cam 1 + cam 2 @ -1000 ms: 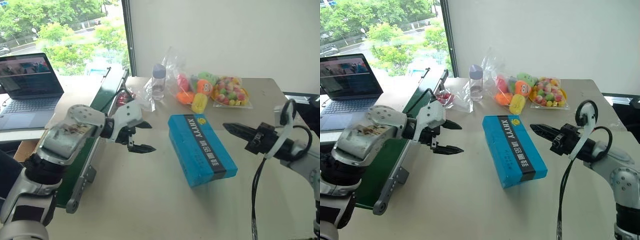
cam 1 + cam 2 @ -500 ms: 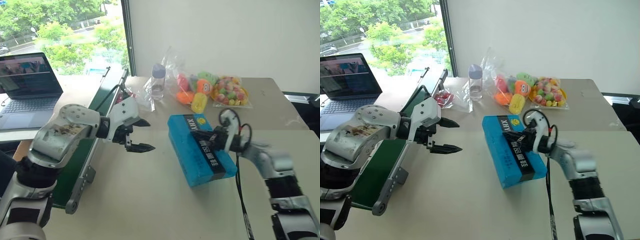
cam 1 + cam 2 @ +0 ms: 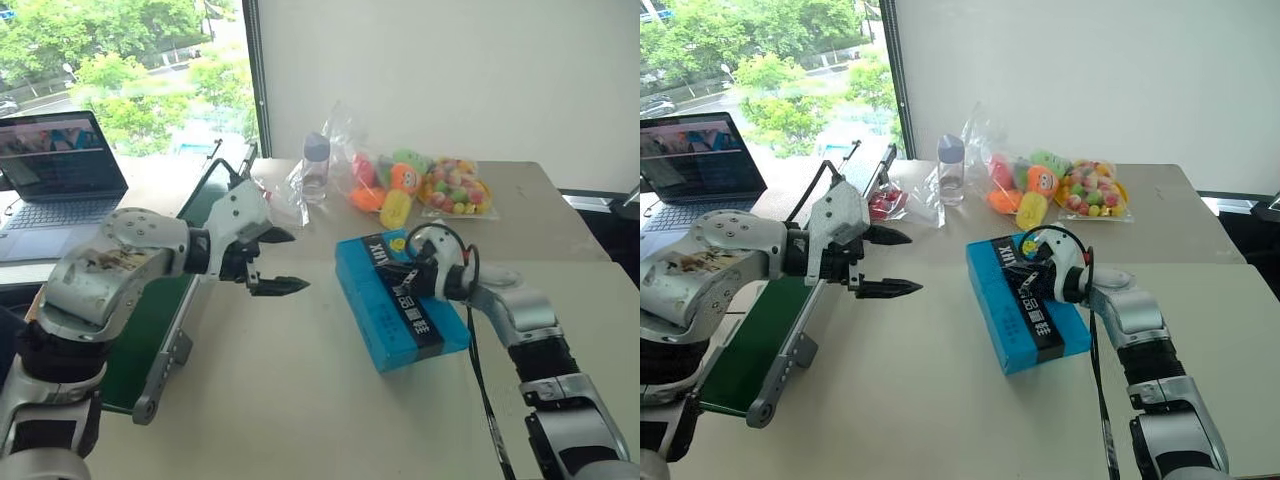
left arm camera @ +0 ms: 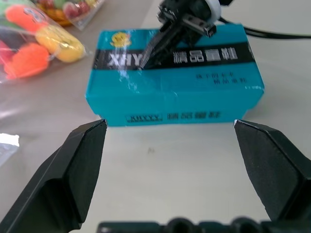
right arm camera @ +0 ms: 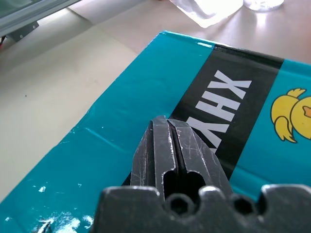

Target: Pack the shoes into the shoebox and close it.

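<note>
The blue shoebox (image 3: 400,312) sits closed on the counter (image 3: 300,400). The clenched right gripper (image 3: 392,273) presses its lid. The left gripper (image 3: 272,262) waits wide open beside it. Closing looks almost done; next, let go.

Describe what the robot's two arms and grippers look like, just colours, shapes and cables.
Both arms are silver-grey, rounded metal segments joined by black joints. The left arm has a scuffed, worn patch on its forearm shell and a white wrist housing. The left gripper and right gripper each have two black, tapered, pointed fingers. A black cable loops over the right wrist and trails down along the right arm.
</note>
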Available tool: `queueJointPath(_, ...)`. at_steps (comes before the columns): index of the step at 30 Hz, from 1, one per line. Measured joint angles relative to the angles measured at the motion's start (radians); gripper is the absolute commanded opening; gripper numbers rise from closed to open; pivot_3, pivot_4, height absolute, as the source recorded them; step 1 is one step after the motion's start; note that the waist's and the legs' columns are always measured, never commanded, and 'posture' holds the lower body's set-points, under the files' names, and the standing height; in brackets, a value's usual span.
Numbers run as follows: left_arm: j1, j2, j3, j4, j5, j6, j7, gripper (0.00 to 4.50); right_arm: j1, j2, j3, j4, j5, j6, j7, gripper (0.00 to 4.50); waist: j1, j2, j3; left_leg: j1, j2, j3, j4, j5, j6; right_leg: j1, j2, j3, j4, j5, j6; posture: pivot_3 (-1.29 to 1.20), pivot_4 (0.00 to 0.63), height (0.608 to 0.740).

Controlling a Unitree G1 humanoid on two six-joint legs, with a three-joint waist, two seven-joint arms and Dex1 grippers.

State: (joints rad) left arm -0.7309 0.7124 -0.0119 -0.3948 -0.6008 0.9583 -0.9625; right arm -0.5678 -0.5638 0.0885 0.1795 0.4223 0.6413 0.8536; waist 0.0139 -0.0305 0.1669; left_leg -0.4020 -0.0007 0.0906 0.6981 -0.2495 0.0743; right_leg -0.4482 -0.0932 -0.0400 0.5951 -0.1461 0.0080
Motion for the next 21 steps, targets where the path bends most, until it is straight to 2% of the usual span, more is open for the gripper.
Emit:
queueJointPath(2, -0.069, -0.052, 0.066, 0.016, -0.07, 0.016, 0.03, 4.47, -0.008, -0.01, -0.011, -0.051, 0.034, 0.062, 0.01, 0.0, -0.001, 0.0, 0.0, -0.008, 0.0, 0.001, 0.001, 0.004, 0.006, -0.008, 0.0, 0.001, 0.001, 0.005, 0.004, 0.0, 0.15, 0.74)
queueJointPath(4, -0.109, -0.049, 0.105, 0.019, -0.1, 0.016, 0.043, 4.47, -0.017, -0.033, -0.041, -0.111, 0.075, 0.127, 0.018, 0.0, -0.007, 0.001, 0.0, -0.006, -0.001, 0.002, -0.003, 0.004, 0.006, -0.009, 0.001, 0.002, 0.0, 0.009, -0.002, 0.0, 0.15, 0.74)
queueJointPath(9, -0.073, -0.009, 0.098, 0.037, -0.103, 0.005, 0.044, 4.47, -0.046, -0.114, -0.137, -0.192, 0.156, 0.235, 0.031, 0.0, -0.01, 0.0, 0.001, -0.007, 0.0, 0.002, -0.005, 0.005, 0.005, -0.01, 0.003, 0.0, -0.001, 0.007, -0.002, 0.0, 0.15, 0.74)
queueJointPath(12, -0.07, -0.005, 0.096, 0.038, -0.108, 0.004, 0.055, 4.47, -0.091, -0.157, -0.186, -0.23, 0.219, 0.305, 0.039, 0.0, -0.009, 0.0, 0.001, -0.007, 0.0, 0.002, -0.003, 0.004, 0.006, -0.009, 0.002, 0.001, -0.001, 0.003, 0.004, 0.0, 0.15, 0.74)
queueJointPath(18, -0.049, -0.015, 0.097, 0.033, -0.113, 0.003, 0.096, 4.47, -0.169, -0.263, -0.185, -0.316, 0.253, 0.366, 0.073, 0.0, -0.004, 0.0, 0.001, -0.007, 0.0, 0.002, -0.003, 0.004, 0.006, -0.009, 0.002, 0.0, -0.001, 0.003, 0.003, 0.0, 0.15, 0.74)
queueJointPath(21, -0.002, -0.007, 0.095, 0.016, -0.112, 0.004, 0.108, 4.5, -0.166, -0.334, -0.15, -0.358, 0.249, 0.366, 0.125, 0.86, -0.003, 0.0, 0.001, -0.008, 0.0, 0.002, -0.004, 0.004, 0.006, -0.01, 0.002, 0.0, -0.001, 0.003, 0.003, 0.0, 0.15, 0.74)
